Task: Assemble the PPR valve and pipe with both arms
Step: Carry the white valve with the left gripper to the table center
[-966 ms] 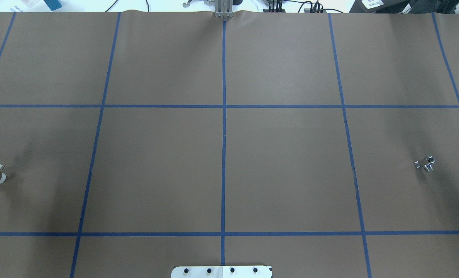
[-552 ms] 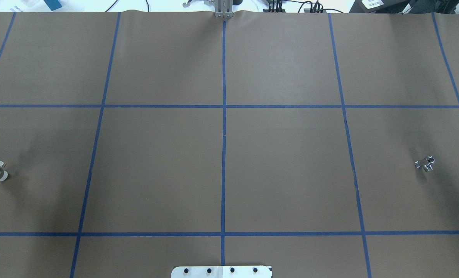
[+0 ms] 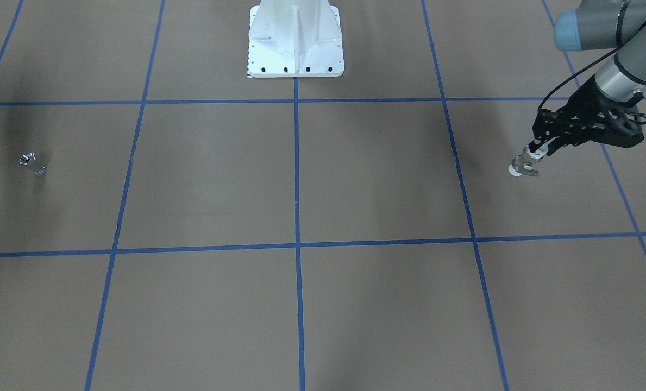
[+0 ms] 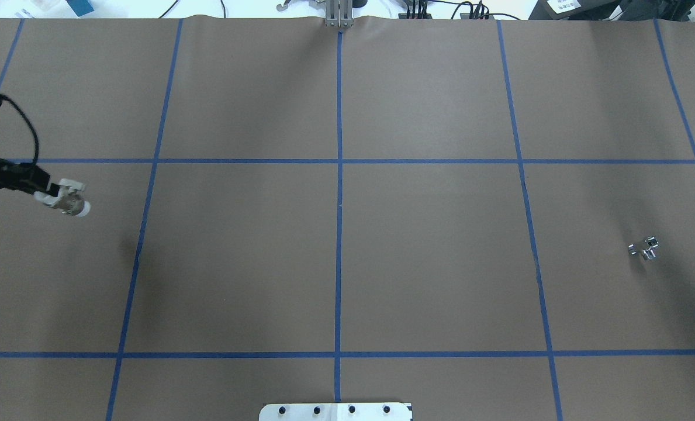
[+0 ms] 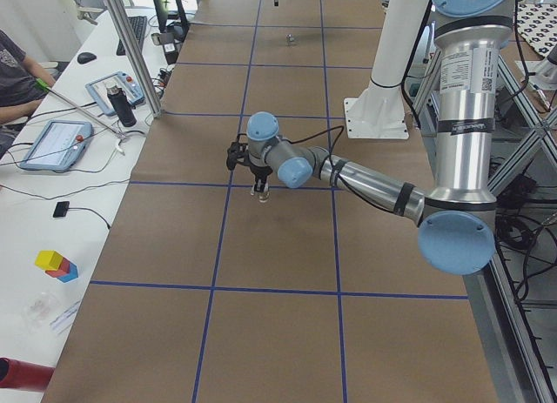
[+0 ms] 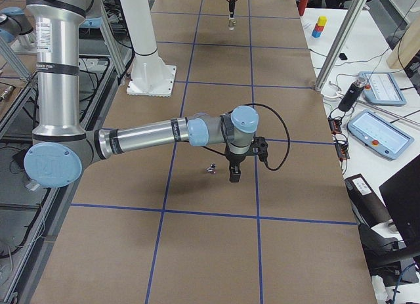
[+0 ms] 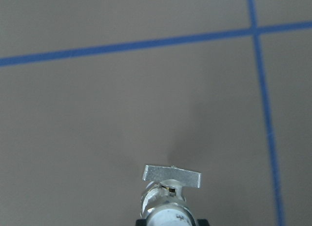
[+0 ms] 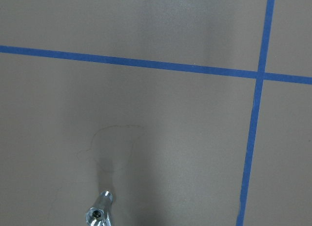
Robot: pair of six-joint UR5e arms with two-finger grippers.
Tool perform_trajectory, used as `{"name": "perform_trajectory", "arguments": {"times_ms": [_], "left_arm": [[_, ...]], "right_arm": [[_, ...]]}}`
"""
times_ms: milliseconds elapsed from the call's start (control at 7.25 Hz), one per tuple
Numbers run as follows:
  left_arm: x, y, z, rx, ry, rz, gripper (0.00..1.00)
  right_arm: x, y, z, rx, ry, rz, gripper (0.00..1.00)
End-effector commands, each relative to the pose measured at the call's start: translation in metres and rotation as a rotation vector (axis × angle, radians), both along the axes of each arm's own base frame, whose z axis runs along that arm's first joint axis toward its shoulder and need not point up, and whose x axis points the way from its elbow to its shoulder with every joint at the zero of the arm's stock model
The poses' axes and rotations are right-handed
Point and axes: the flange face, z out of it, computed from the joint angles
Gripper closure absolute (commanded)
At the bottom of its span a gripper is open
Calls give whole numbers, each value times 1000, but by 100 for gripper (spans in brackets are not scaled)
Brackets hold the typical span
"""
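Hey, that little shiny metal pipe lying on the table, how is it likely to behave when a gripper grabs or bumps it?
The pipe looks like polished solid metal, so it is probably rigid, fairly heavy for its size and slippery between pads. It is tiny with rounded sections, so an off-centre nudge might roll or spin it away rather than seat it.
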Motion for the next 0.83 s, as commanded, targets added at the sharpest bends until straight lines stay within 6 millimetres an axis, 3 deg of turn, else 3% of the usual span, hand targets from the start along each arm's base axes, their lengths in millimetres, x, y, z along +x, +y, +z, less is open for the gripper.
{"name": "perform_trajectory", "arguments": {"times_ms": [0, 276, 414, 552, 690], "left_arm": [[123, -7, -145, -141, 41, -43, 100], [235, 1, -265, -182, -28, -79, 100], [282, -9, -292, -190, -53, -94, 100], [330, 0, -303, -181, -89, -108, 100], [349, -5, -320, -186, -94, -112, 100]], "right_arm": [[0, 0, 1, -2, -2, -1, 0], [0, 0, 0, 2, -4, -2, 0], [0, 0, -1, 4, -4, -1, 0], [0, 0, -1, 4, -4, -1, 0], [0, 0, -1, 5, -4, -2, 0]]}}
